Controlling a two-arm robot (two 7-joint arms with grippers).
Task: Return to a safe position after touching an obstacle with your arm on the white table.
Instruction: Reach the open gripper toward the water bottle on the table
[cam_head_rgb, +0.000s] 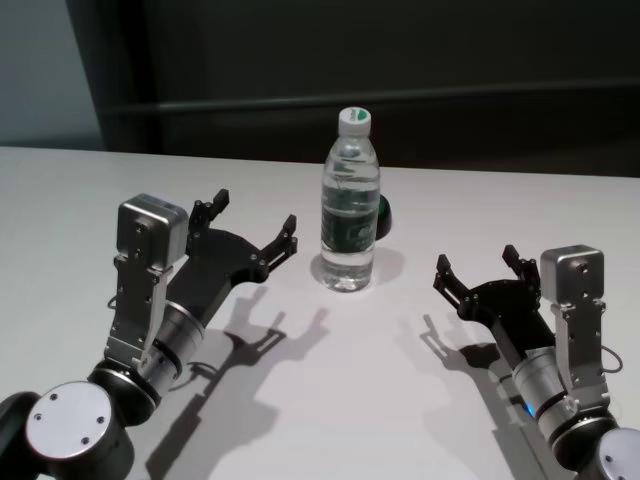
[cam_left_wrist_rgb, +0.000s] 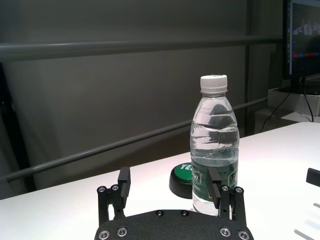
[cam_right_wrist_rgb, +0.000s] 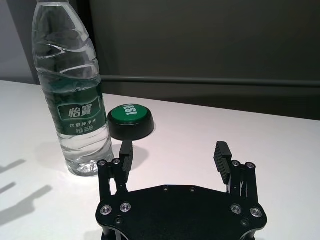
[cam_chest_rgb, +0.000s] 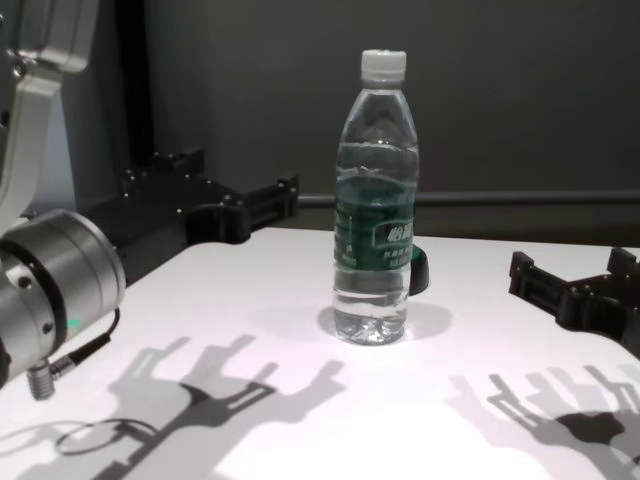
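The obstacle (cam_head_rgb: 350, 205), a clear water bottle with a white cap and dark green label, stands upright near the middle of the white table (cam_head_rgb: 330, 380); it also shows in the wrist views (cam_left_wrist_rgb: 214, 150) (cam_right_wrist_rgb: 75, 95) and chest view (cam_chest_rgb: 374, 200). My left gripper (cam_head_rgb: 252, 224) hovers open just left of the bottle, its nearer fingertip a short gap from it, not touching. My right gripper (cam_head_rgb: 480, 268) is open to the bottle's right and nearer me, farther from it. Both sets of fingers (cam_left_wrist_rgb: 124, 182) (cam_right_wrist_rgb: 222, 156) hold nothing.
A small low round button (cam_right_wrist_rgb: 131, 120), black with a green top, sits right behind the bottle. A dark wall with a horizontal rail runs behind the table's far edge. A monitor (cam_left_wrist_rgb: 302, 40) stands off to one side in the left wrist view.
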